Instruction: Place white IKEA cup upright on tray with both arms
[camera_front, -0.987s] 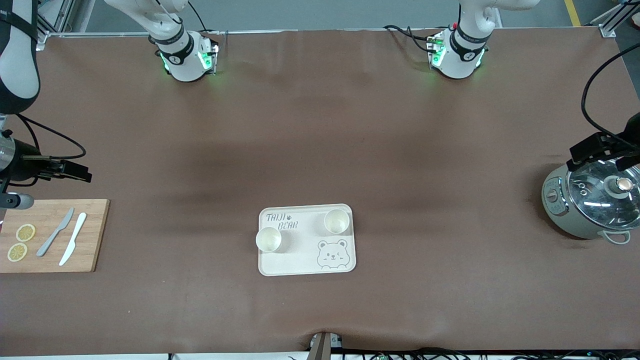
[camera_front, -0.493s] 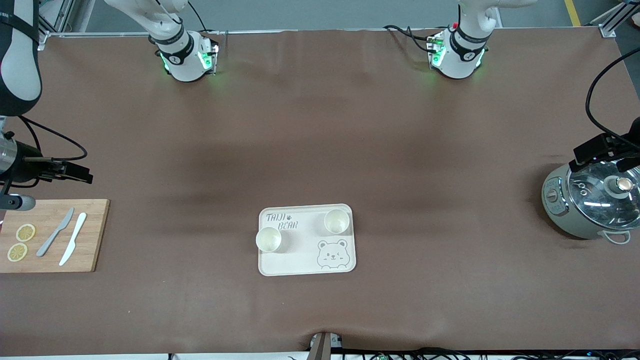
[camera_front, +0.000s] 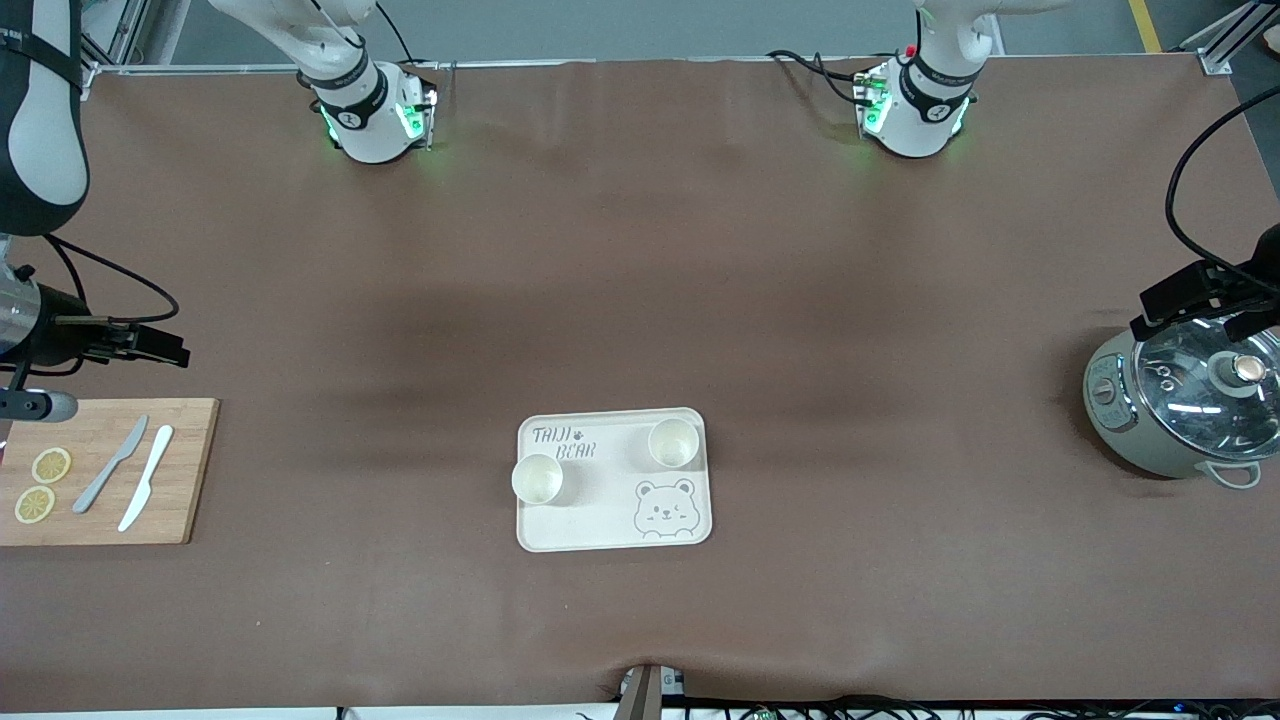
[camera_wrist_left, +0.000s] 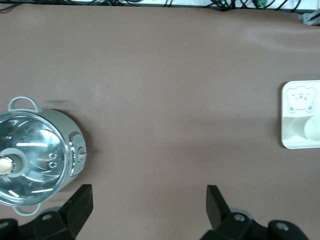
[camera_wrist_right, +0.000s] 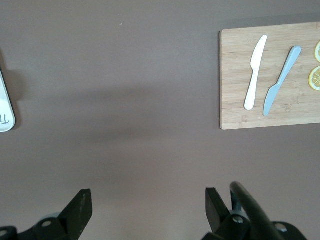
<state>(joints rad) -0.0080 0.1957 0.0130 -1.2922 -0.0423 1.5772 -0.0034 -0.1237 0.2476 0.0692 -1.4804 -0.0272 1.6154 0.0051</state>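
Looks done — both cups sit upright on tray (camera_front: 612, 480), so next is prob. just parking the arms.

Tray: cream, bear face, well apart from both grippers, midway btwn them.

Left gripper (camera_front: 1200, 300) spread, empty, over the pot (camera_front: 1185, 415).

Right gripper (camera_front: 150, 345) spread, empty, by the cutting board (camera_front: 105, 470).

Cups: one (camera_front: 673, 443) by the lettering, other (camera_front: 537, 478) at the rim toward the right arm's end.

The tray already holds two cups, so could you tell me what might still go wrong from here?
One cup stands at the tray's rim toward the right arm's end; a nudge might tip it off. The left gripper, open, hangs over the pot and could clip its lid. The right gripper, open, waits near the cutting board.
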